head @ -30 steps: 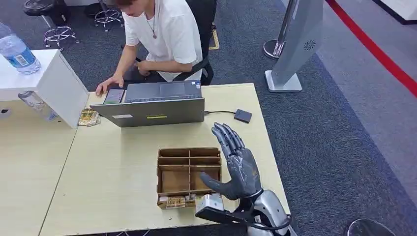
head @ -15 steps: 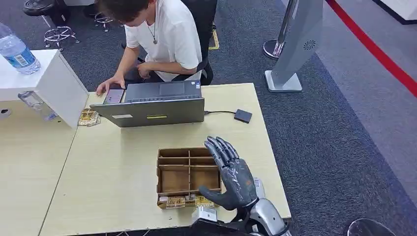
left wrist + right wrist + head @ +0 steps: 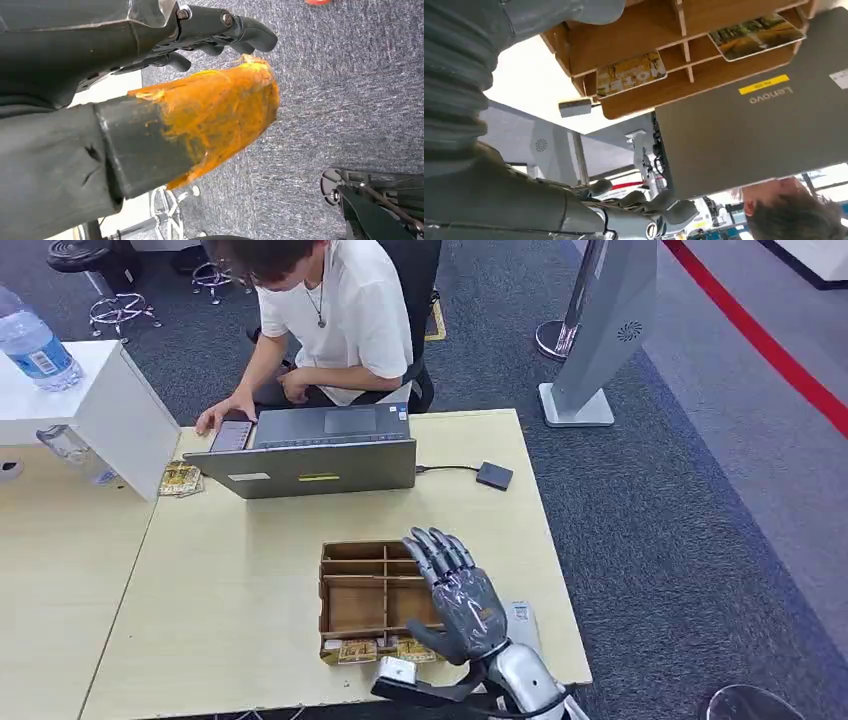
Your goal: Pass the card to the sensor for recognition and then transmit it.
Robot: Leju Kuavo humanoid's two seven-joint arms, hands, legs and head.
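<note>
Right hand (image 3: 462,597) hovers over the wooden divider box (image 3: 372,585), fingers spread, holding nothing. Left hand (image 3: 220,35) hangs over grey carpet, fingers nearly straight, thumb wrapped in orange tape; whether they close fully I cannot tell. Cards (image 3: 378,649) stand leaning in the box's nearest row, long axes along it; "HOTEL" reads on one (image 3: 631,74). Pale wood table (image 3: 230,570). Laptop (image 3: 312,466) beyond, lid marked "Lenovo" (image 3: 771,94). Black sensor (image 3: 494,476) cabled beside it. Person (image 3: 320,310) seated behind.

Head view: looking down from high over the pale wooden table (image 3: 250,570). Right wrist view: looking close, inverted, sharing the brown compartmented wooden box (image 3: 375,592) at the top and grey laptop (image 3: 310,465) at 3 o'clock. Left wrist view: facing grey carpet (image 3: 350,100).
</note>
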